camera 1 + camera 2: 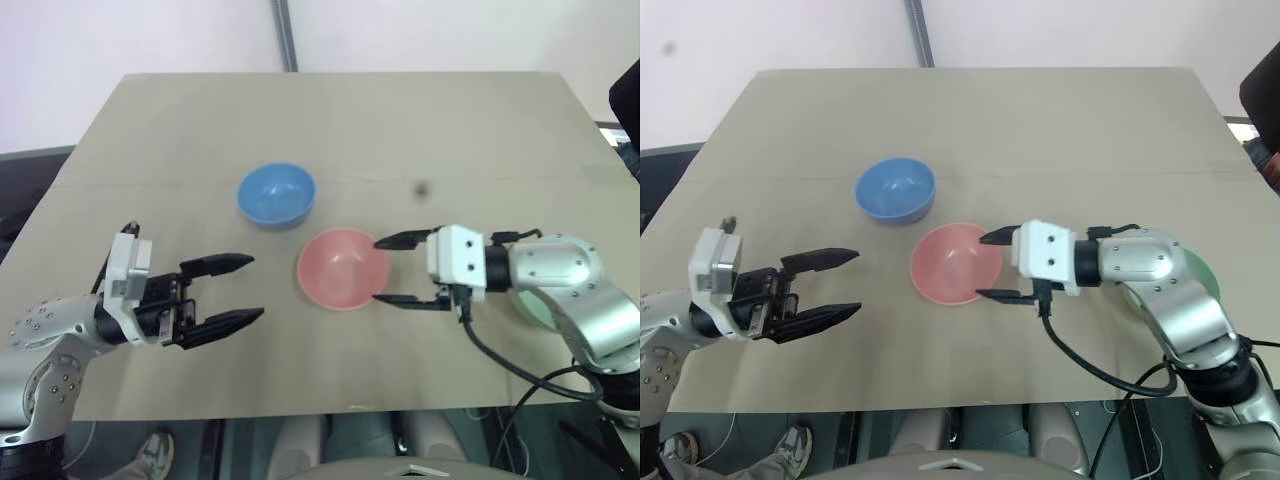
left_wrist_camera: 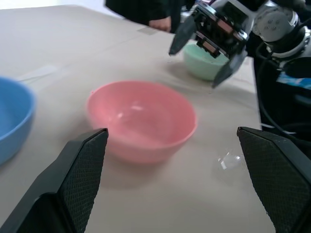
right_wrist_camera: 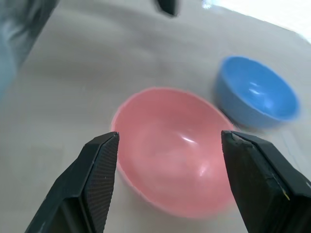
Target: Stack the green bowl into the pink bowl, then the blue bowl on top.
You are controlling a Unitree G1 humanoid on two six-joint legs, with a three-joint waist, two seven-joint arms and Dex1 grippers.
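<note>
Beige and bare but for three bowls, the counter [image 1: 330, 120] is seen from above against a pale wall. At its centre the pink bowl [image 1: 343, 267] is set upright and empty. Just beyond it, toward the far edge and slightly to the robot's left, the blue bowl [image 1: 276, 194] is placed, also upright — the two are close but apart. The green bowl [image 2: 204, 62] is found on the robot's right side of the counter, largely hidden behind the right forearm in the head views and shown more plainly from the left wrist, well apart from the pink bowl.

The right claw [image 1: 400, 270] is held level at the pink bowl's right rim, pointing toward the robot's left, its two black fingers spread wide, one toward the far side of the rim and one toward the near side; nothing is gripped between them, and whether the rim is touched cannot be told. From the right wrist, the pink bowl is framed between those parted fingers [image 3: 97, 179], with the blue bowl behind it.

The left claw [image 1: 228, 292] is held over bare counter on the robot's left, aimed toward the pink bowl but well short of it, its fingers likewise spread and empty.

A dark-clothed figure's hand [image 2: 160, 23] is glimpsed past the counter's right edge.
</note>
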